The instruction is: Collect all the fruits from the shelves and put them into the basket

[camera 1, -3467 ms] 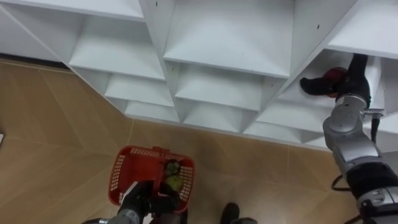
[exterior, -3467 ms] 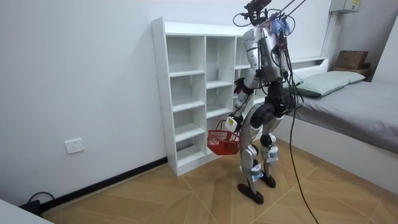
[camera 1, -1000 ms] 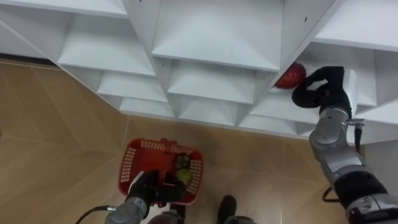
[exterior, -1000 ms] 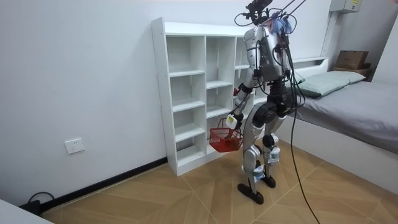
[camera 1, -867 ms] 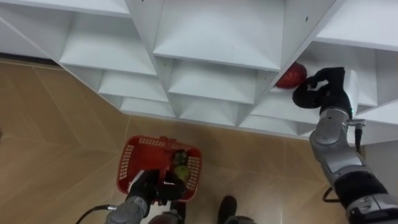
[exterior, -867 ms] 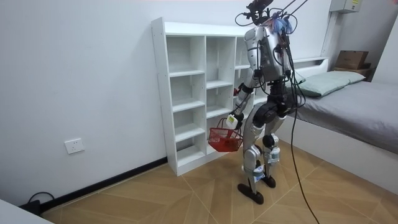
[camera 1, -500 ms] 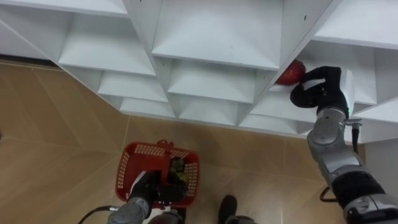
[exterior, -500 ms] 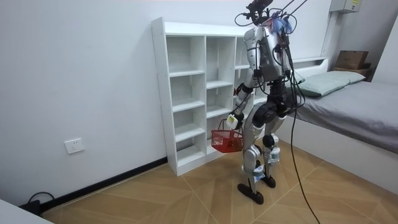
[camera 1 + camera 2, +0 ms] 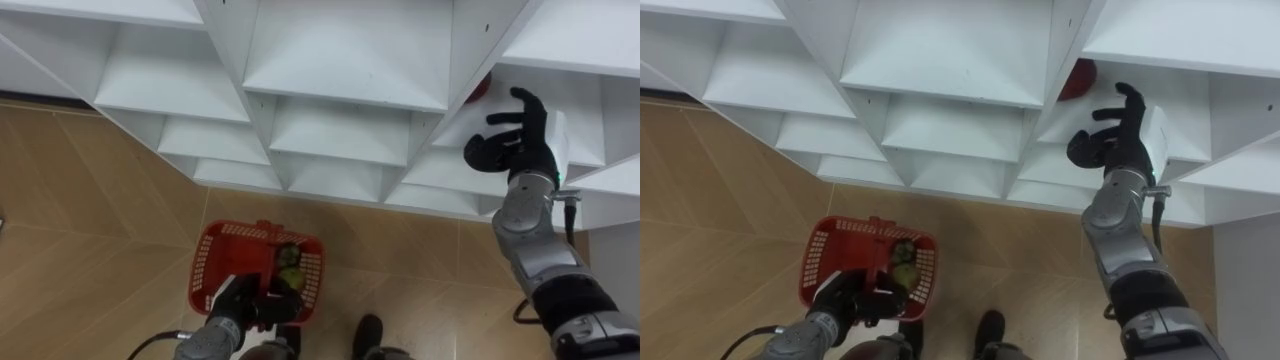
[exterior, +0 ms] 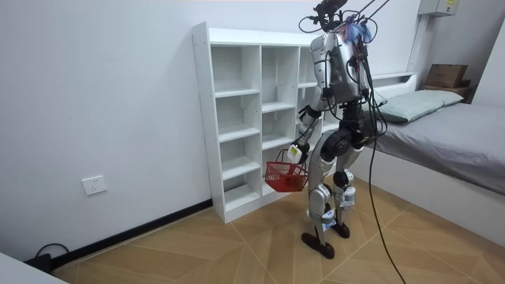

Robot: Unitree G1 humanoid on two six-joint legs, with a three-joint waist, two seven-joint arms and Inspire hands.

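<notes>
right hand (image 9: 513, 146) fingers spread, holding nothing, just beside red fruit (image 9: 1077, 78) at left edge of closet shelf (image 9: 1055, 125), likely lining up a grasp | left hand (image 9: 232, 305) clenched on red basket (image 9: 205, 270) handle, hung low to receive | green fruit (image 9: 288, 260) inside

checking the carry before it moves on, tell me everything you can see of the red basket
The red basket looks like plastic, with perforated walls and an open top. It hangs above the wooden floor, in front of the white shelf unit, carried at its handle by the left hand, whose fingers curl round it. Greenish fruit lies inside, toward its right side.
</notes>
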